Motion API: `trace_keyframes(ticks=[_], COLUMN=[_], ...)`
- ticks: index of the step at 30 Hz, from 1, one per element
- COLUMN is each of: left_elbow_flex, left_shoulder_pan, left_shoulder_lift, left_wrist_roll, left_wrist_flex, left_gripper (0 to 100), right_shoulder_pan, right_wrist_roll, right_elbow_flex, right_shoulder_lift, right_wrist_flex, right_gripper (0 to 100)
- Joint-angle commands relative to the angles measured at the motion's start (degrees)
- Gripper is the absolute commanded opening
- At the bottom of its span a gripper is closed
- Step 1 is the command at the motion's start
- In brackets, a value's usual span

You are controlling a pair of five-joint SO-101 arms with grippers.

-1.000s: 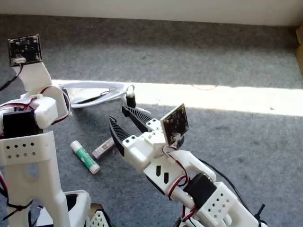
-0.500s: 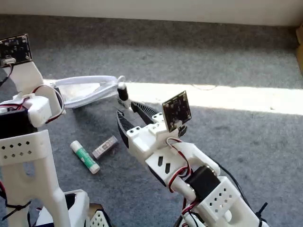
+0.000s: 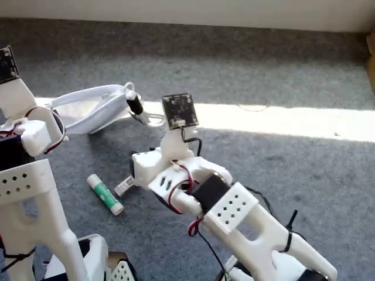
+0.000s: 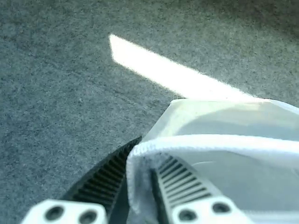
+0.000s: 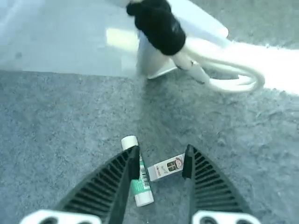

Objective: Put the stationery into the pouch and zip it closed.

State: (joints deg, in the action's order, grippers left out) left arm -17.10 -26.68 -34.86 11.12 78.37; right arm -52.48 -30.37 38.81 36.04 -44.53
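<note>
My left gripper (image 4: 145, 161) is shut on the rim of the translucent white pouch (image 4: 224, 154), holding it up off the grey carpet. From above, the pouch (image 3: 88, 108) hangs at the left with its black zipper pull (image 3: 135, 105) and white cord toward the middle. A green-and-white glue stick (image 3: 105, 194) and a small eraser (image 3: 124, 186) lie on the carpet below it. My right gripper (image 5: 161, 154) is open and points down over them; the eraser (image 5: 167, 167) lies between its fingers and the glue stick (image 5: 138, 179) by one fingertip. The pouch (image 5: 84, 37) and pull (image 5: 156, 21) lie beyond.
A bright strip of sunlight (image 3: 281, 120) crosses the carpet behind the arms. The left arm's white base (image 3: 35, 222) stands close beside the glue stick. A pale wall edge (image 3: 187, 12) runs along the far side. Open carpet lies to the right.
My right arm has swung left and tipped down over the eraser and glue stick. The left arm has drawn the pouch leftward.
</note>
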Motion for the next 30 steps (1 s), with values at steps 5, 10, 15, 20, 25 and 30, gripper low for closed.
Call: trace_keyframes(ticks=[5,10,15,20,25,30], left_elbow_flex=[2.0,3.5,3.7,3.9,0.7,-4.0], left_shoulder_pan=[-3.4,-7.4,-8.4,-8.4,-8.1,-8.0], left_shoulder_lift=[-1.0,-1.1,-1.1,-4.5,-11.7,-15.2], left_wrist_roll=[1.1,1.6,2.7,3.1,3.1,3.0], left_wrist_flex=[-1.1,-0.9,-1.1,-0.9,-1.2,-5.6], left_gripper=[1,1,1,1,1,1], right_shoulder_pan=[-2.3,-2.9,-3.0,-4.4,-5.5,-5.1], right_wrist_roll=[-4.5,-6.3,-9.4,-11.5,-16.3,-19.2], right_elbow_flex=[-4.4,-4.2,-4.3,-4.4,-4.4,-4.4], right_shoulder_lift=[-5.8,-8.4,-13.3,-19.5,-24.0,-26.1], right_wrist_flex=[0.0,2.2,5.3,5.5,9.4,11.6], right_gripper=[15.2,15.2,15.2,15.2,15.2,15.2])
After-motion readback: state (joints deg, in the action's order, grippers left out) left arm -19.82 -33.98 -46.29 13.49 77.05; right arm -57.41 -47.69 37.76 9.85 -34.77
